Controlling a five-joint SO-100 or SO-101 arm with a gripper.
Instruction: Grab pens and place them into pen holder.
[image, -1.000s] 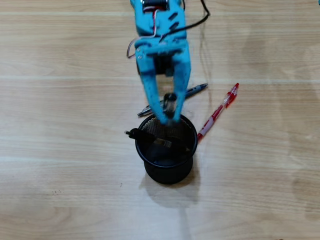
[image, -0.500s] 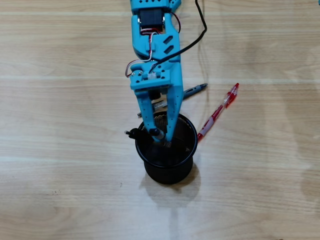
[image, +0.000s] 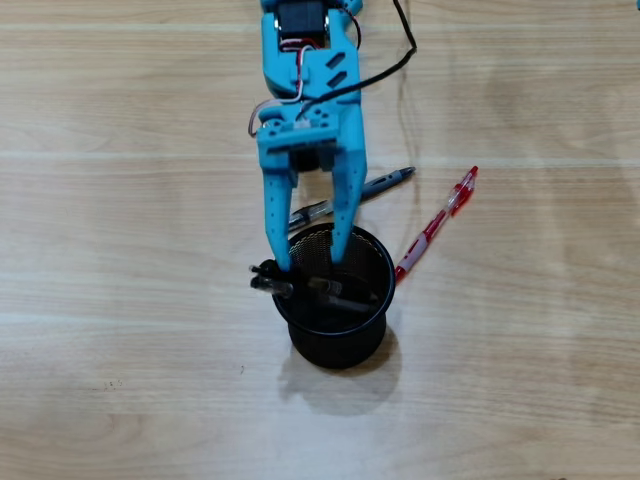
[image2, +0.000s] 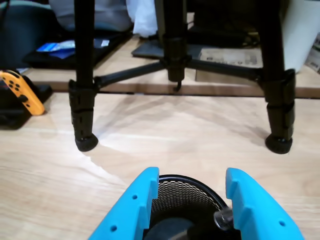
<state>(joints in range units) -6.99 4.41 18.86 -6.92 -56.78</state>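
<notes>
The overhead camera looks straight down on the wooden table (image: 120, 300), the arm entering from the top edge. The wrist camera rides low behind the gripper (image2: 189, 186), facing level across the table toward tripod legs (image2: 82, 100) (close range). Both views share the pen holder (image: 340, 340).

You can't see the mid-section of the grey-sleeve pen (image: 385, 181); the arm (image: 305, 90) covers it in the overhead view. Pens inside the pen holder (image: 372, 318) are dark on dark, so you can't count them. In the wrist view the gripper (image2: 191, 181) and holder are cut off by the bottom edge.
</notes>
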